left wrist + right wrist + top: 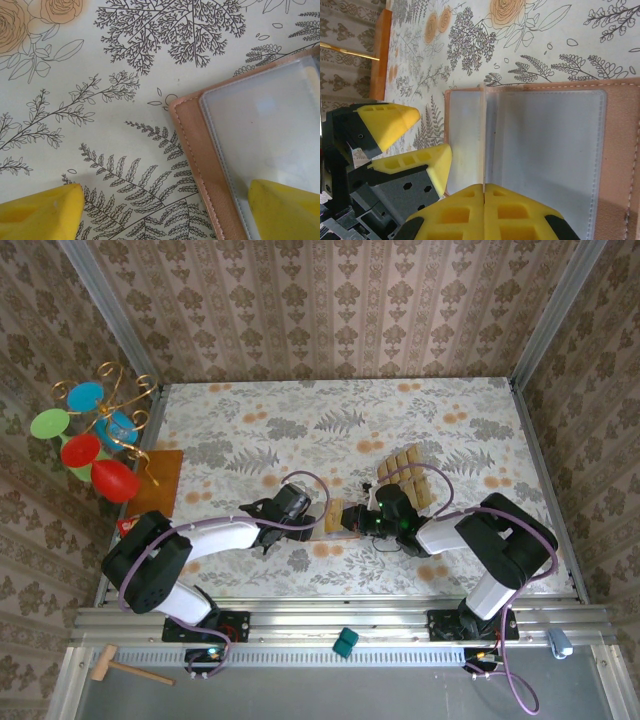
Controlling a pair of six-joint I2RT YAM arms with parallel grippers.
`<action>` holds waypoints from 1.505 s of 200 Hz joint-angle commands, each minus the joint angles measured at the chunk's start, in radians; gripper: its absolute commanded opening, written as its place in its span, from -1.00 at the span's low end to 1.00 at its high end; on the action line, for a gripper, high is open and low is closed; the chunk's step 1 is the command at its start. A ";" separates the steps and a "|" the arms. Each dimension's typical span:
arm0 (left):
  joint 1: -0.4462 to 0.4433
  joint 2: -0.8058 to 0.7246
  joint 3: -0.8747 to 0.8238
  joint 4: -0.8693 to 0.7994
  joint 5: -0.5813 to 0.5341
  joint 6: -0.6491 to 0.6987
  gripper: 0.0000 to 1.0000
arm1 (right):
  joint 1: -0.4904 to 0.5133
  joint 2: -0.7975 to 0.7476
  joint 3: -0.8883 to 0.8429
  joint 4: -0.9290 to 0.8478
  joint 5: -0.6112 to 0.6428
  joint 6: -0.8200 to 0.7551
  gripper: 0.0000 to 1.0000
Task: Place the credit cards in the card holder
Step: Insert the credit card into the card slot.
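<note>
- The right pincer (484,192), at the bottom middle of its wrist view, is clamped on one credit card (482,135), held edge-on over the open card holder (545,150).
- The left pincer (165,202) stands apart, with one finger (285,210) over the holder's clear pocket, lower right.
- The other credit cards (408,475) lie fanned on the counter (250,430), right of centre in the top view.

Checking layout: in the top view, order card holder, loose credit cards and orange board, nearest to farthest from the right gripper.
1. Card holder, at the right gripper.
2. Credit cards, back right.
3. Orange board, far left.
</note>
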 commanded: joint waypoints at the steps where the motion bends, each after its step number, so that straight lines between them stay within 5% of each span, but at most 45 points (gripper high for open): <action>1: -0.007 0.001 -0.028 -0.063 -0.019 -0.010 0.73 | -0.005 0.016 -0.016 0.034 -0.008 0.013 -1.00; 301: -0.011 0.001 -0.025 -0.069 -0.022 -0.011 0.73 | -0.031 0.114 -0.039 0.102 -0.094 0.033 -1.00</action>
